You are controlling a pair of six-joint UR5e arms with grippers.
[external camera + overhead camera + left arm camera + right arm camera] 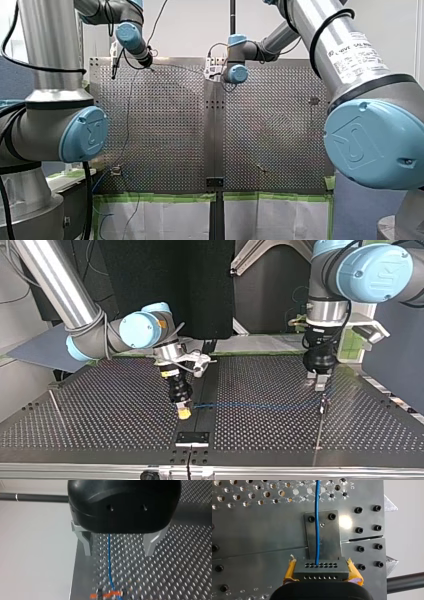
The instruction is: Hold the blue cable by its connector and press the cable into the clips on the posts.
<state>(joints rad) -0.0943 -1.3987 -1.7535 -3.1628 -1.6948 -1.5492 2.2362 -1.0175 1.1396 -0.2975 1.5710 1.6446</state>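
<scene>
1. My right gripper (pixel 184 411) is clamping the black connector (pixel 321 570) from both sides between its yellow pads (pixel 290 571), directly over a bolted metal plate (pixel 329 540).
2. The blue cable (pixel 317 525) is leaving 1 hole in the connector's face and stretching nearly straight away from it over the perforated table (pixel 100 405).
3. Well apart from the connector, my left gripper (pixel 119 551) is hovering with its 2 metal fingers (pixel 86 545) spread wide and holding nothing. The cable is passing between them without touching either.
4. A small dark post (pixel 324 401) is standing under that gripper, far from the connector. It is too small to tell whether the cable is sitting in its clip.
5. Judging the risks:
   - Pulling the connector further from the post could over-tension the thin cable and drag it out of the connector.
   - A press that is off the clip's line could push the cable beside the post instead of into it.
   - Any tilt of the connector between the pads could twist the cable and steer it sideways.
</scene>
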